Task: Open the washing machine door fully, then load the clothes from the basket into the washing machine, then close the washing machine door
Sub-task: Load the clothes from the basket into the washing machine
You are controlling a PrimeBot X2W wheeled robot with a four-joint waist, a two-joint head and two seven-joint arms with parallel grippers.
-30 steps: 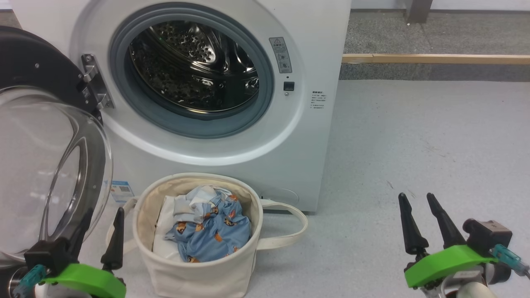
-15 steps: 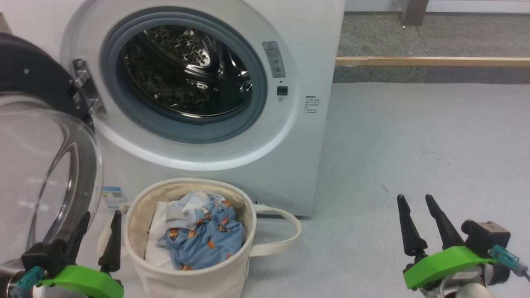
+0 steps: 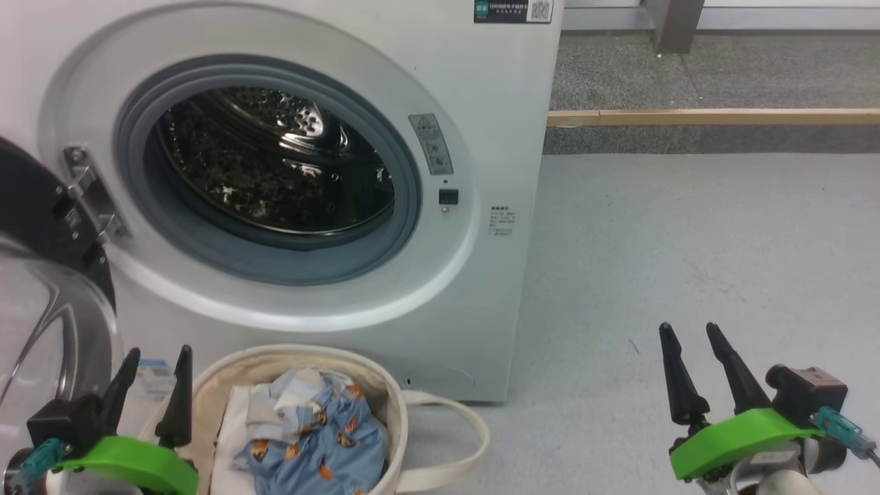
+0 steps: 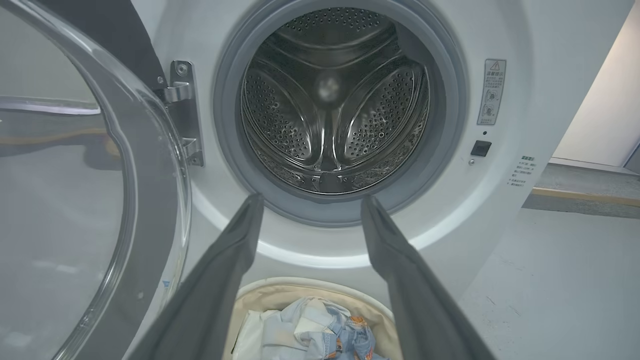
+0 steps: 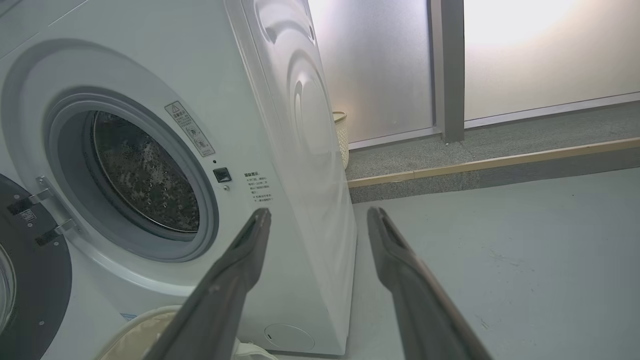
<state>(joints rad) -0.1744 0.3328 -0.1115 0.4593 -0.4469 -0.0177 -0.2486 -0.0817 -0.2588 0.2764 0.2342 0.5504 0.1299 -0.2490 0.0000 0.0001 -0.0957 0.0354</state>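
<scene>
Lying crumpled in the basket (image 3: pixel 275 352) are blue bear-print clothes (image 3: pixel 316 440); left claw (image 3: pixel 159 352) and right claw (image 3: pixel 687 328) gape empty.

Left end effector (image 4: pixel 311 199) spread, empty; washing machine (image 4: pixel 520 75) straight ahead, washing machine door (image 4: pixel 150 165) to its left, basket (image 4: pixel 280 292) holding clothes (image 4: pixel 320 330) below.

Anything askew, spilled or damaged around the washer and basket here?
Nothing stands out. The washing machine door hangs open on its hinge, the drum looks empty, the clothes sit inside the upright basket, and the left pincer and right pincer are open, holding nothing.
</scene>
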